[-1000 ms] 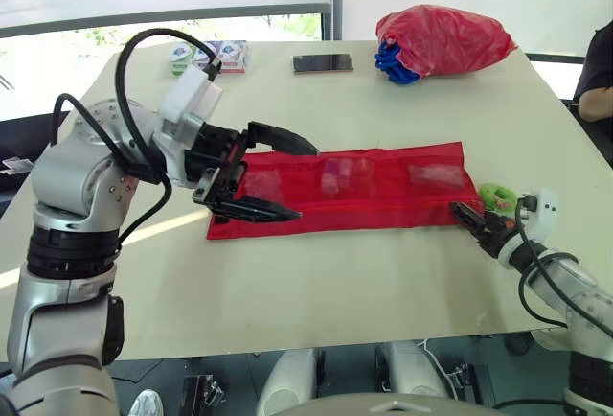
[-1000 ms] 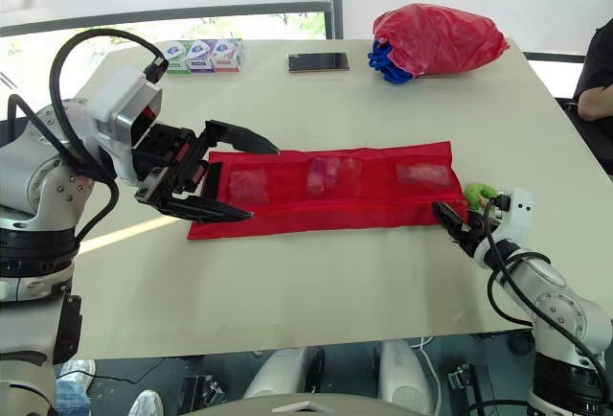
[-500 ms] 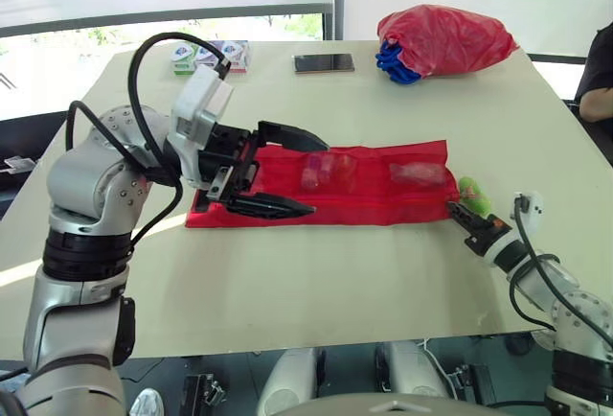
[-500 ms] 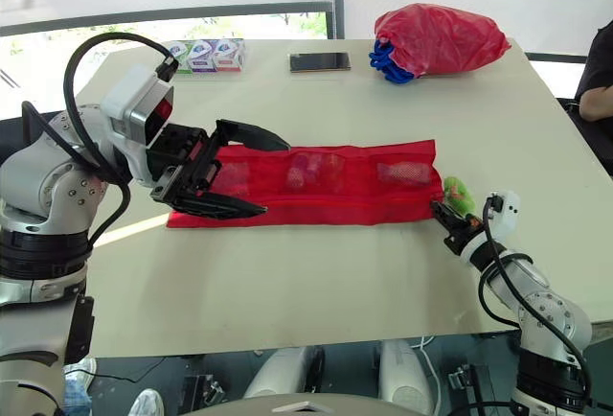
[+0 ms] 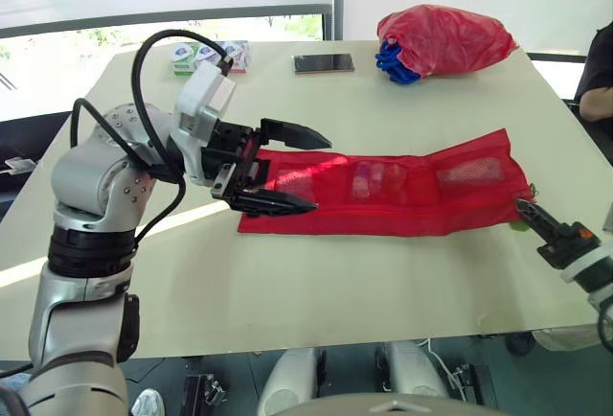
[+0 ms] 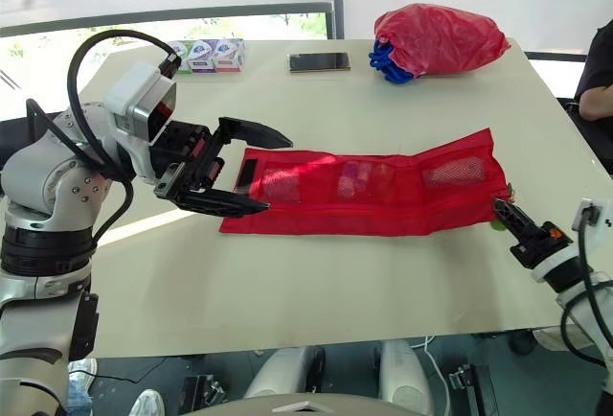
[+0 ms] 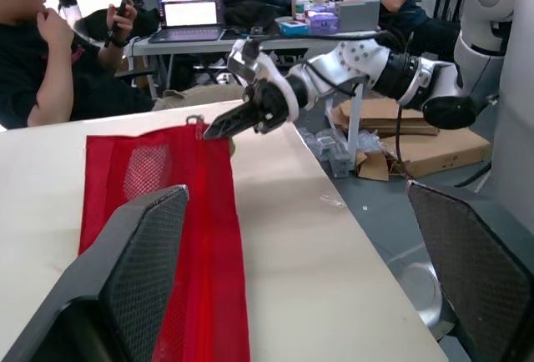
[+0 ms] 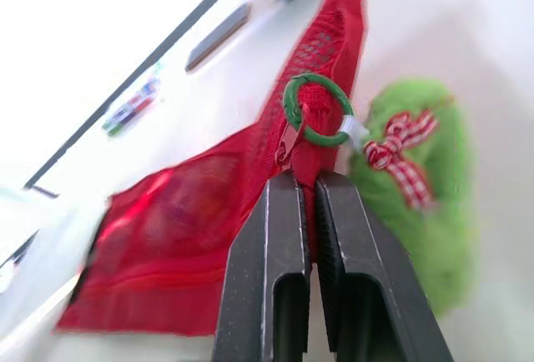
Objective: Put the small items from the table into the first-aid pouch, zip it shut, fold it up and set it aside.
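Note:
The red mesh first-aid pouch (image 5: 402,186) lies flat across the middle of the table, with small items showing through its pockets (image 5: 369,183). Its right end is pulled up and toward the table's right edge. My left gripper (image 5: 322,173) hovers open well above the pouch's left end. My right gripper (image 8: 305,180) is shut on the pouch's red end fabric just below a green ring (image 8: 315,112). A fuzzy green item with a checked red bow (image 8: 413,187) lies right beside that ring. The right gripper (image 7: 213,131) also appears in the left wrist view, at the pouch's far corner.
At the back of the table are a full red plastic bag (image 5: 445,40) with something blue beside it, a dark phone (image 5: 323,63) and a few small boxes (image 5: 211,55). A person's arm (image 5: 599,90) is at the right edge. More people sit at desks beyond the table (image 7: 33,45).
The right gripper has shut on the pouch's right end and drawn back to the right. The pouch has slid to the right with it, and its right end has risen. The left gripper stays open.

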Controlling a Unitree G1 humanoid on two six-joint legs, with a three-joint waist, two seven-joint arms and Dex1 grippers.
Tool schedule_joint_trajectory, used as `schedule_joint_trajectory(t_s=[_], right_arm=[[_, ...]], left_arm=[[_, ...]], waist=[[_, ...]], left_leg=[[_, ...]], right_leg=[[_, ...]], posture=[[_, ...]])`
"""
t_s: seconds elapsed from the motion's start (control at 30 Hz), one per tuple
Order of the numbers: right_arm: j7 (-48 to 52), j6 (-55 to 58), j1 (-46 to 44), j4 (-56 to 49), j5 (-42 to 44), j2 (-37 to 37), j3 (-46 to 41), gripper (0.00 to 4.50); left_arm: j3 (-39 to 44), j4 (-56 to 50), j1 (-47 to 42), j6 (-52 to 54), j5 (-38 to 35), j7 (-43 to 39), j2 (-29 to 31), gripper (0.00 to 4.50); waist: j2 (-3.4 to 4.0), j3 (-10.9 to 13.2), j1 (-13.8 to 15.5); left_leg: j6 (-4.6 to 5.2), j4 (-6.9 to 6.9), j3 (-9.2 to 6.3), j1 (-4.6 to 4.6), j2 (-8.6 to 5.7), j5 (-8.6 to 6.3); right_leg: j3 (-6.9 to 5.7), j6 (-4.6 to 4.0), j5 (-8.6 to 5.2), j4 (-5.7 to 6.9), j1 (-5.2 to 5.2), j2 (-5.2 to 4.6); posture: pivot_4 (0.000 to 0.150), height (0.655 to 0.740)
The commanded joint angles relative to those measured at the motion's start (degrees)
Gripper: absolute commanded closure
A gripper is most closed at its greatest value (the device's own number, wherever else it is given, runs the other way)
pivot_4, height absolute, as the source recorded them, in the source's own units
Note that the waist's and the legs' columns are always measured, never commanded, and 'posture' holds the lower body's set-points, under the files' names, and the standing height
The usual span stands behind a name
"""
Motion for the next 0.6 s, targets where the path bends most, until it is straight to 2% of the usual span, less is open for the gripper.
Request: schedule_joint_trajectory(t_s=[0.03,0.2,0.37,0.5,0.6], right_arm=[[1.43,0.56,-5.87,-5.27,7.77,-5.45,0.78,4.38],[1.82,3.44,-20.04,-6.16,3.51,-8.02,18.43,4.38],[7.76,6.04,-38.01,-0.72,-11.67,-4.97,41.04,4.38],[12.99,4.95,-45.26,4.44,-24.08,-2.02,54.80,4.38],[16.00,3.75,-47.78,6.57,-31.95,-1.26,61.30,4.38]], left_arm=[[1.61,-0.98,-0.80,0.59,-0.31,0.84,1.32,0.00],[3.74,-0.23,-1.70,2.56,-1.80,3.63,1.64,0.00],[5.47,-0.03,-1.41,3.67,-2.16,4.90,3.09,0.00],[6.37,-1.76,0.75,3.94,-2.34,5.70,3.80,0.00],[7.39,-2.99,1.92,4.55,-3.01,6.86,4.21,0.00]], waist=[[-0.06,-0.02,-0.22],[-0.20,-0.04,-0.87],[-0.29,0.01,-1.08],[-0.38,-0.01,-0.64],[-0.39,-0.01,-0.48]], left_leg=[[0.00,0.00,-0.01,0.01,0.02,0.00],[0.00,0.03,-0.11,0.00,0.10,0.00],[-0.27,0.08,-0.02,-0.12,0.05,0.16],[-0.28,0.07,-0.26,-0.26,0.02,0.16],[-0.28,0.13,-0.22,-0.32,-0.07,0.16]], right_leg=[[-0.01,0.00,0.00,0.00,0.00,0.02],[-0.11,-0.01,0.00,-0.03,0.02,0.08],[-0.05,0.01,0.01,-0.05,-0.12,0.02],[-0.29,-0.02,-0.01,-0.14,-0.19,0.01],[-0.28,-0.01,0.00,-0.12,-0.25,-0.11]], posture=[[0.150,0.7400],[0.150,0.7400],[0.150,0.7400],[0.150,0.7400],[0.150,0.7400]])
